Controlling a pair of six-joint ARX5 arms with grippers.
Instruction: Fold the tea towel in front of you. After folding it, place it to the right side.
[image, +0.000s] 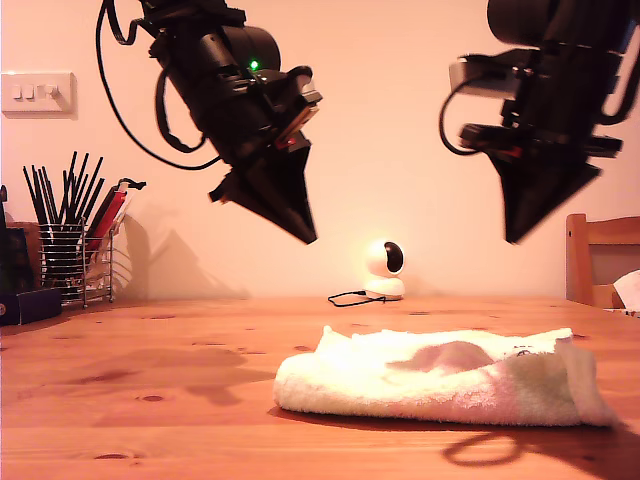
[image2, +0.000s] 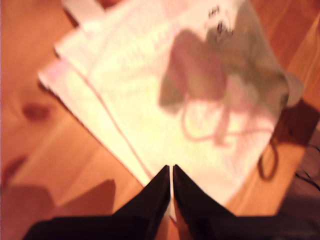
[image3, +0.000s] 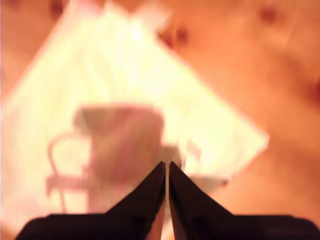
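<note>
- Holding nothing in my first tool (image2: 171, 172): jaws drawn together to a thin slit, hanging over the tea towel (image2: 165, 100) without touching it
- Same for my second tool (image3: 166, 167): jaws almost pressed together, empty, also above the cloth
- In the exterior view, both arms raised high, the arm at that view's left (image: 250, 100) and the arm at that view's right (image: 545, 120), well clear of the counter (image: 150, 400); cannot tell which of them is first
- As for the tea towel: lying flat on the counter, a little toward the exterior view's right of the middle, already doubled into layers, so probably only the placing to the side left to do
- Risk of coming down with jaws this narrow: would only press or push the pile, not take it; need to widen first
- Risk of pinching only the top layer: on lifting, would let the fold fall open; better to catch all the layer edges together
- Risk of dragging instead of lifting: terry cloth likely to catch on the wood and bunch up
- Risk of the two tools meeting, both aimed at one small pile
- Risk of choosing the wrong side, the "right" of the task being perhaps not the exterior view's right; also a chair (image: 600, 260) at that side, so danger of setting the cloth too far out and letting it slide off
- Must keep away as well from the small white camera (image: 385, 268) and its cable behind the cloth
</note>
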